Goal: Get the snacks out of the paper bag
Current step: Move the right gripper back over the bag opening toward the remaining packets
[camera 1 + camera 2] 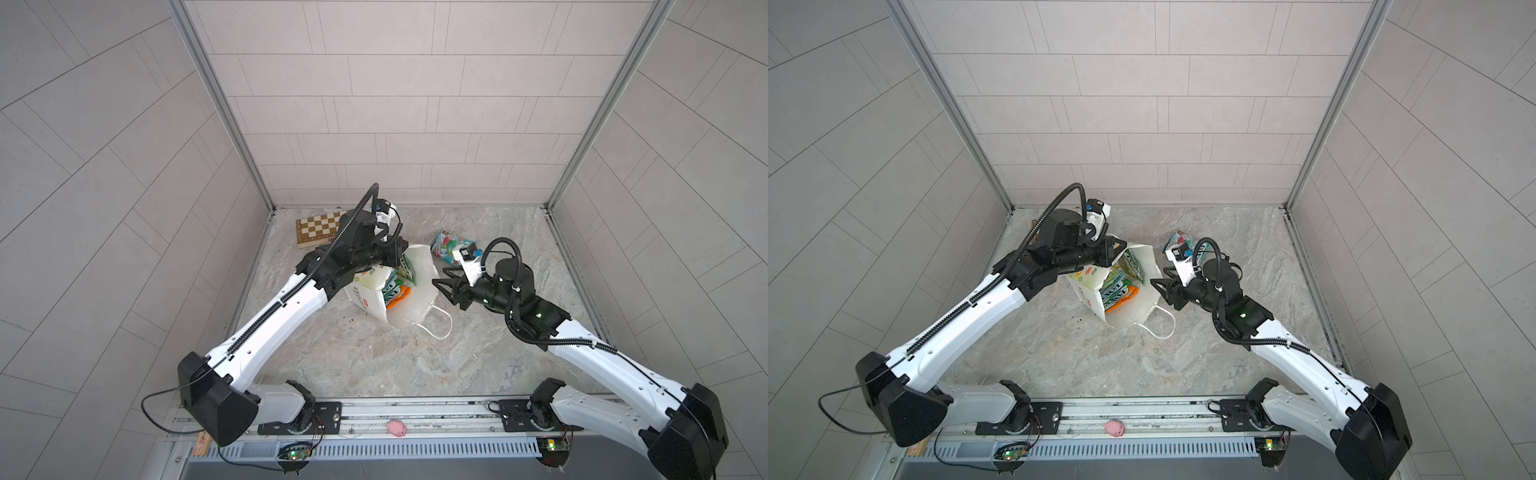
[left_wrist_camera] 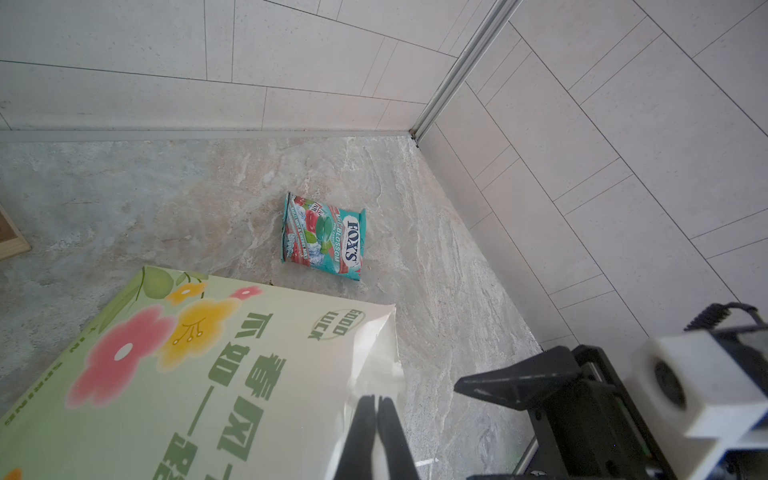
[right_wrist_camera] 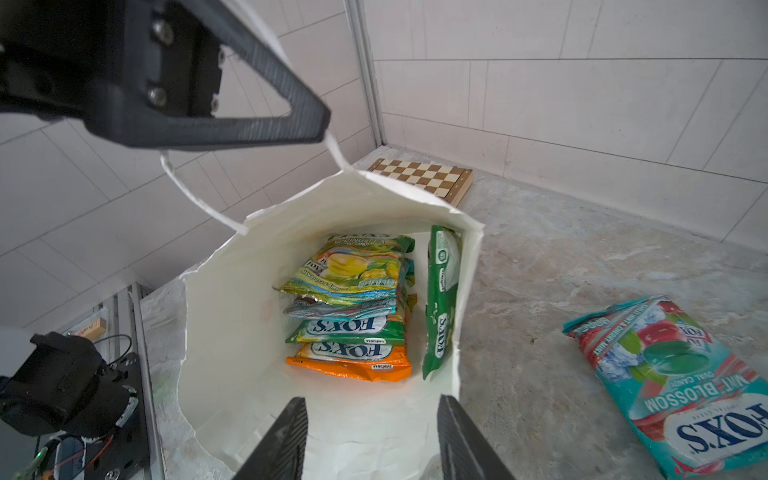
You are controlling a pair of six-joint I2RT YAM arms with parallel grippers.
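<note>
Marble tabletop (image 1: 374, 365) carries the paper bag (image 1: 422, 299); I see my left gripper (image 2: 375, 401) pinching its rim, right gripper (image 3: 372, 401) spread empty at its mouth (five snacks (image 3: 353, 307) inside, one teal packet (image 3: 681, 386) lying outside).

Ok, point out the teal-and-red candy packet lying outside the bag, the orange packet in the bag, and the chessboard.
glossy teal-and-red candy packet (image 2: 324, 237): left wrist view, middle of its printed face.
glossy orange candy packet (image 3: 353, 365): right wrist view, its front face.
brown-and-cream wooden chessboard (image 3: 419, 176): right wrist view, checkered top.
</note>
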